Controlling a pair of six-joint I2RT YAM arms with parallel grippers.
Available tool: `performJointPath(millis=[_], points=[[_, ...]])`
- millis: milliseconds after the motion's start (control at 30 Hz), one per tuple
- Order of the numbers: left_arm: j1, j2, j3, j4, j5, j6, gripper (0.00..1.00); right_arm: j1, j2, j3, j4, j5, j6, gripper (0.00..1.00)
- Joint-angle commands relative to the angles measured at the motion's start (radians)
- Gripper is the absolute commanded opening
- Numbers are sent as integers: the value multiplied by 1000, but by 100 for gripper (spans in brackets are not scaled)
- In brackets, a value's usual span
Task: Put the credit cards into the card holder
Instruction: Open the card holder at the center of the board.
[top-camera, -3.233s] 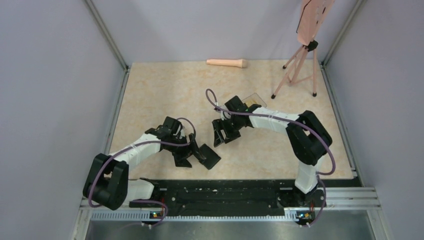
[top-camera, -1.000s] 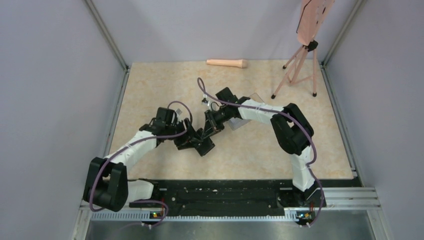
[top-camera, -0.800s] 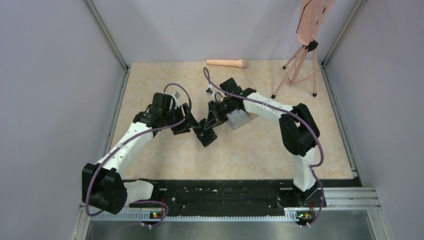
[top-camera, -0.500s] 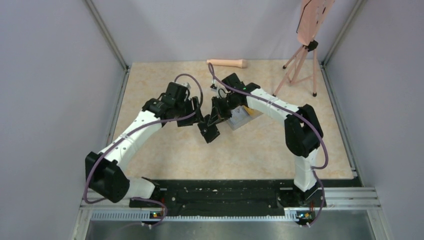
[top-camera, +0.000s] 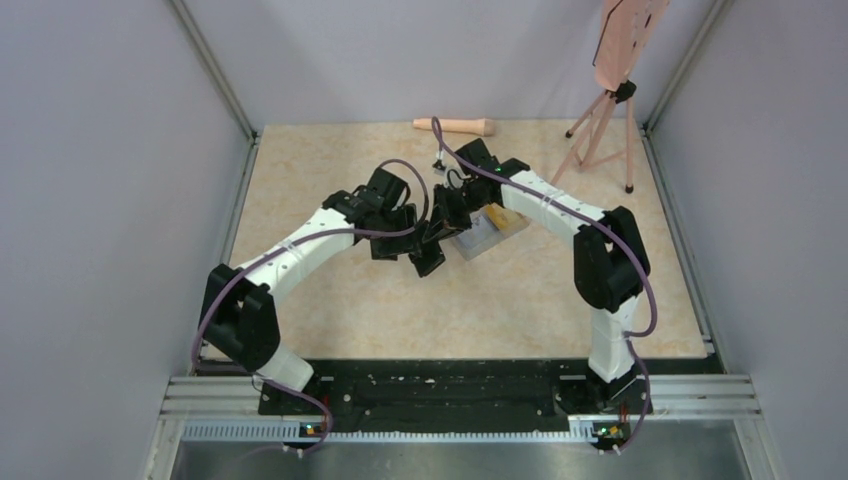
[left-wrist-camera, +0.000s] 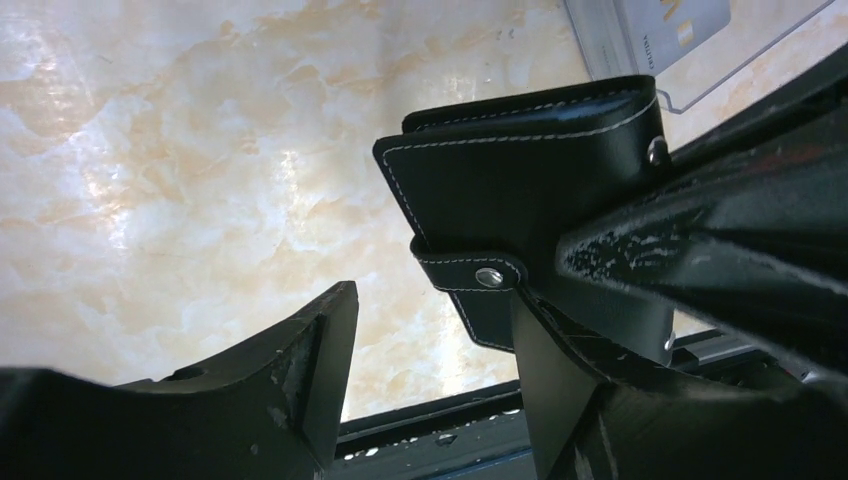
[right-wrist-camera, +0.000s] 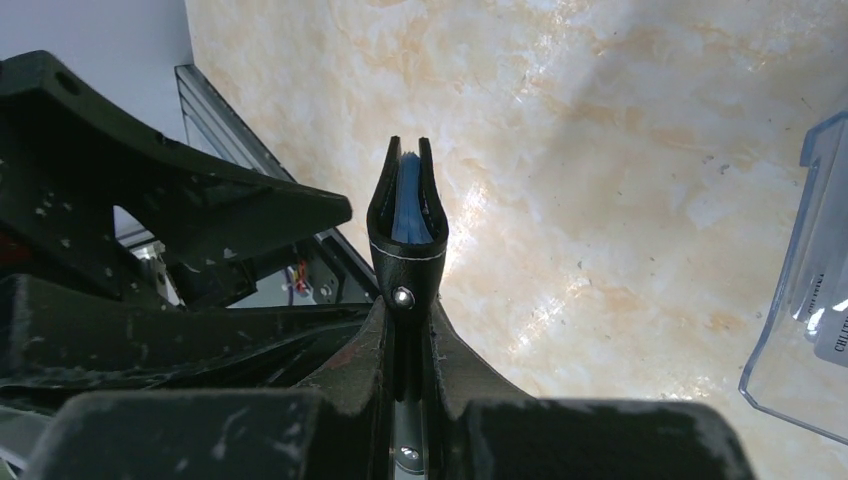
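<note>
The left gripper (left-wrist-camera: 432, 310) has its fingers wide apart and holds nothing. It sits just beside the black card holder (left-wrist-camera: 520, 190). The right gripper (right-wrist-camera: 408, 318) pinches the card holder tight, near its snap, and a bit of blue shows inside. To the right, the credit cards (top-camera: 490, 228) lie in a clear box (right-wrist-camera: 805, 330) on the tan table (top-camera: 330, 170).

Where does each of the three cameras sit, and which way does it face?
Top external: above and behind the bases, looking down on the table; left arm and right arm show.
Left wrist: on the left arm, facing the card holder past its open left hand.
Right wrist: on the right arm, looking along the right hand, shut on the card holder.
Shared: both wrist views show card holder and clear box.
</note>
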Motion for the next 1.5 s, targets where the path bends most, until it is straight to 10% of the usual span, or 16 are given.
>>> performJointPath(millis=[0, 700, 1467], points=[[-14, 35, 49, 64, 3, -21, 63, -4, -38, 43, 6, -42, 12, 0], [-28, -27, -16, 164, -43, -57, 60, -4, -18, 35, 8, -73, 14, 0], [32, 49, -97, 49, -161, -87, 27, -4, -76, -34, 46, -71, 33, 0]])
